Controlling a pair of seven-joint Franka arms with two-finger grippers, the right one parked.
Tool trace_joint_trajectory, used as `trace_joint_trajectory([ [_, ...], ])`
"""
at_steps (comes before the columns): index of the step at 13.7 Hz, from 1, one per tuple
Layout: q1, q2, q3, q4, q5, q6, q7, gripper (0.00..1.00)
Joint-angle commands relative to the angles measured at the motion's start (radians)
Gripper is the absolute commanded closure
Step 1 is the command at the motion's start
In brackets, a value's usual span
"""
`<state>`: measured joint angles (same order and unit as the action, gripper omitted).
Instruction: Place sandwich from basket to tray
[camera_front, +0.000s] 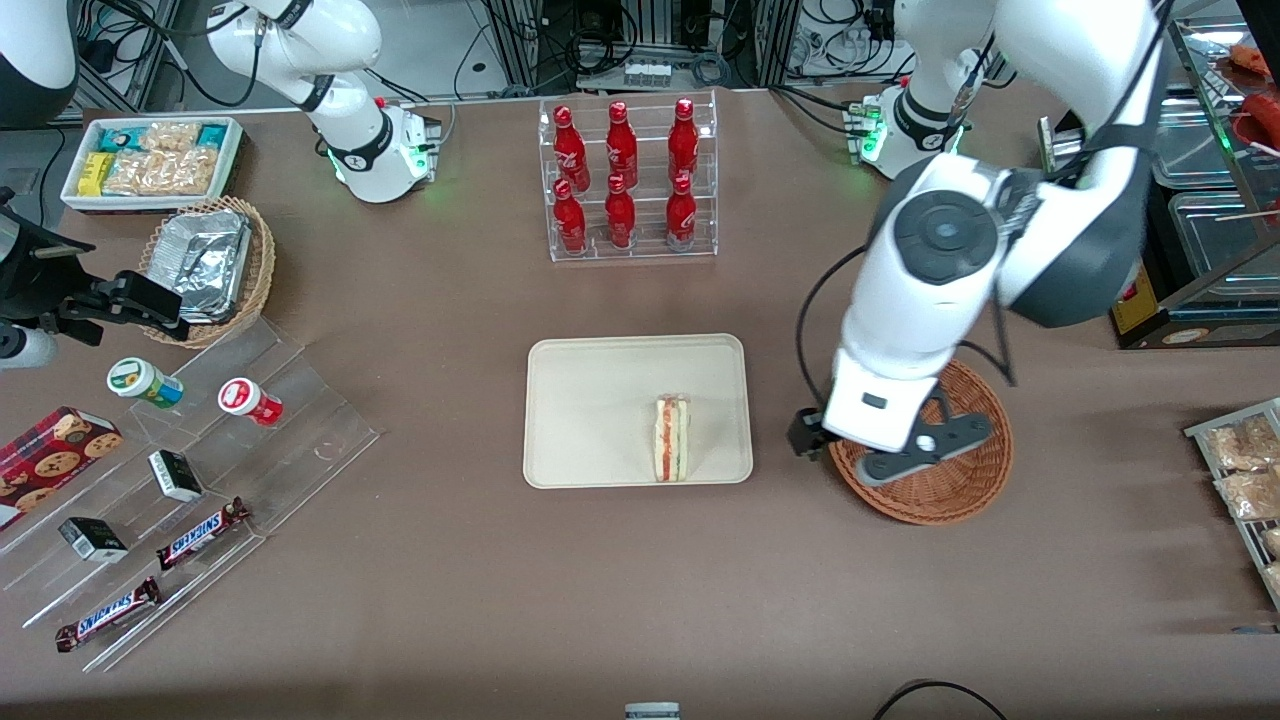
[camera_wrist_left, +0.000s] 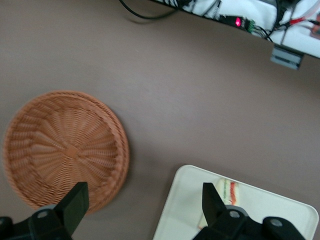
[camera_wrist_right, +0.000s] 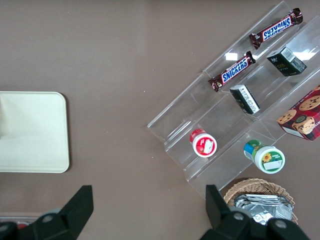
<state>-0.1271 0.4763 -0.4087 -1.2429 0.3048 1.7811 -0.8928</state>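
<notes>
Front view: sandwich (camera_front: 672, 438) near tray (camera_front: 590, 400) edge; tool (camera_wrist_left: 142, 210), spread wide, above basket (camera_front: 975, 480) rim.

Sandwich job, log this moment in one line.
sandwich: on tray | basket: empty | gripper: open, above table between basket and tray

Basket (camera_wrist_left: 65, 147): rough woven wicker. Tray (camera_front: 600, 400): smooth matt plastic. Pincer (camera_wrist_left: 142, 207) over table: matt black plastic.

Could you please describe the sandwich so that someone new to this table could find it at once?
Start at the cream tray in the table's middle, nearer the camera than the rack of red bottles. The sandwich stands on the tray, near the edge facing the basket, where the open end effector hovers. It is the tray's only item: a pale wedge striped red and green.
</notes>
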Motion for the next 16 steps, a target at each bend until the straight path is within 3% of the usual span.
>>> trace_joint_trajectory([
  [1,0.053,-0.016,-0.005,0.057,-0.015,-0.086,0.040,0.00],
  [4,0.115,-0.063,-0.007,0.057,-0.030,-0.158,0.107,0.00],
  [9,0.254,-0.209,-0.001,-0.024,-0.160,-0.256,0.406,0.00],
  [16,0.270,-0.300,0.122,-0.061,-0.208,-0.462,0.923,0.00],
])
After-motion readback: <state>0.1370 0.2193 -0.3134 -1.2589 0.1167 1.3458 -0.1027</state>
